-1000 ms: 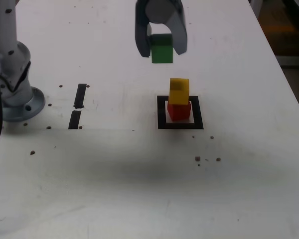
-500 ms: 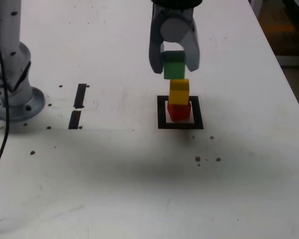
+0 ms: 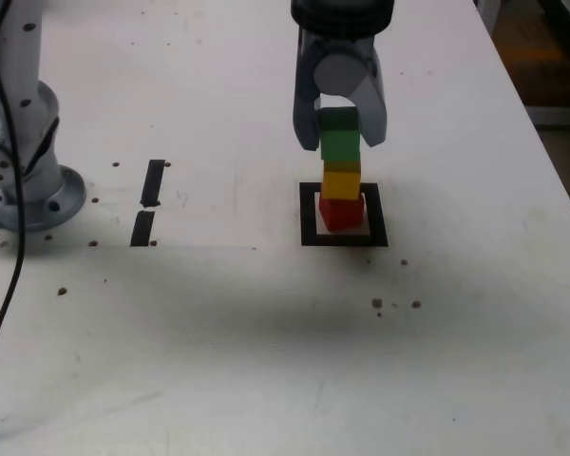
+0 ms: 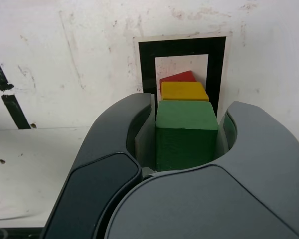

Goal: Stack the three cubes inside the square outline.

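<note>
The dark grey fingers (image 3: 340, 133) of the arm's gripper are clamping the small matte green cube (image 3: 340, 139) from both sides, and in the exterior view that cube is sitting directly above the small matte yellow cube (image 3: 341, 180), apparently touching its top face, though whether its weight is fully resting there I cannot tell; the yellow cube is standing on the small matte red cube (image 3: 341, 212), which is lying inside the black tape square outline (image 3: 310, 215) with its white centre on the white bench (image 3: 218, 332); the wrist view is showing the green cube (image 4: 186, 134) gripped between the two fingers (image 4: 120, 134), with the yellow cube (image 4: 184, 91) and a corner of the red cube (image 4: 177, 76) peeking out beyond it, all within the outline (image 4: 147, 64).

The step in hand appears to be the last placement, the third cube being set on the pile; the red cube is sitting slightly askew under the yellow one, so the column is looking a little uneven. The next move is calling for a gentle release: the fingers parting evenly so neither drags the green cube sideways, then lifting straight up clear of the stack; a sideways nudge could topple it.
</note>
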### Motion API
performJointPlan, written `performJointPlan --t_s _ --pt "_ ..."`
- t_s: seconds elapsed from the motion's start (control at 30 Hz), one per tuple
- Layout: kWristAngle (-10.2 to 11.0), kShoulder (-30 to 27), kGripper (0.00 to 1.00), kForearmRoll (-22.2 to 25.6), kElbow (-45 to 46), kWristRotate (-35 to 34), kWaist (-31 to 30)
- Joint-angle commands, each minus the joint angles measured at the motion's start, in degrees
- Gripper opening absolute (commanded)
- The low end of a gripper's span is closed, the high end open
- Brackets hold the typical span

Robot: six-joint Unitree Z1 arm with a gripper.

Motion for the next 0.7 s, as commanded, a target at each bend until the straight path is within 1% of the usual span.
performJointPlan --t_s 0.0,0.1,0.2,0.43,0.67 --pt "0.5 0.2 0.11 -0.7 0.3 -0.2 -0.1" --pt "1.0 0.2 0.12 -1.5 0.7 -0.5 -0.1" --pt "1.3 0.3 0.17 -2.2 1.3 -0.8 -0.1" --pt "1.1 0.2 0.42 -2.7 2.3 -1.4 0.0" --pt "0.9 0.1 0.55 -2.8 2.2 -1.4 0.0"
